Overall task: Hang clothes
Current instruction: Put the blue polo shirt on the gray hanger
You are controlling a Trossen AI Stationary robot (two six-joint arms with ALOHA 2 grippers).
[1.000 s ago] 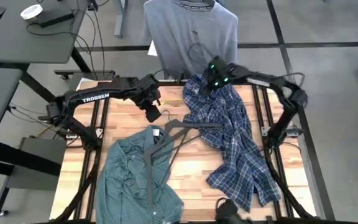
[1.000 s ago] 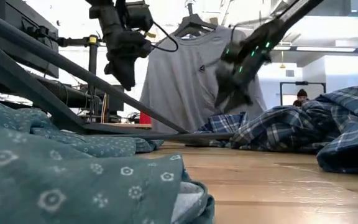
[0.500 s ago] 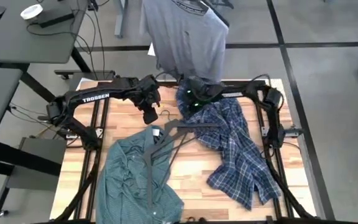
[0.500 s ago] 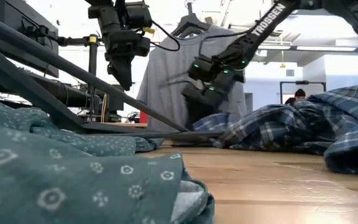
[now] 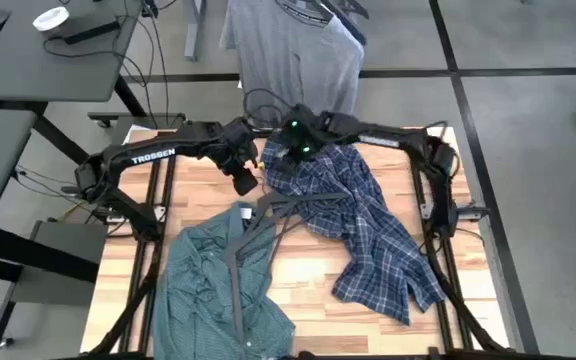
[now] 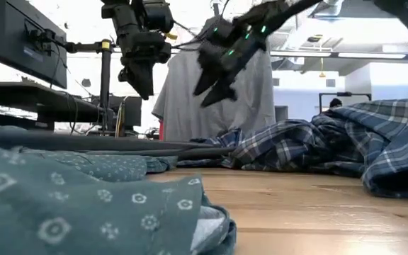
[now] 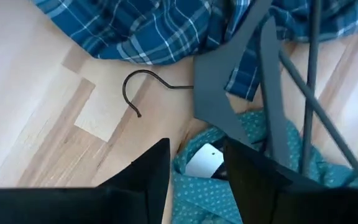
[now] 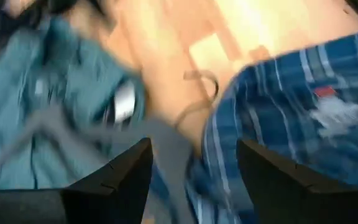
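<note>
Grey tee [image 5: 298,45] hung. Plaid [image 5: 368,225] under open, empty right claw [image 5: 286,160], green shirt [image 5: 213,290] below open left claw [image 5: 251,183]: both unhung.

Open hand [image 8: 191,165] above plaid shirt [image 8: 291,118]; green shirt [image 8: 48,93] beside.

Bare wood [image 5: 308,285] between green shirt [image 5: 208,285] and plaid shirt [image 5: 363,225]; hangers [image 5: 268,225] intrude.

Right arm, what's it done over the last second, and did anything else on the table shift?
The right gripper swept toward the left arm along the table's far edge, open; the plaid shirt shifted the same way. The left gripper and green shirt barely moved; the hangers settled flatter.
</note>
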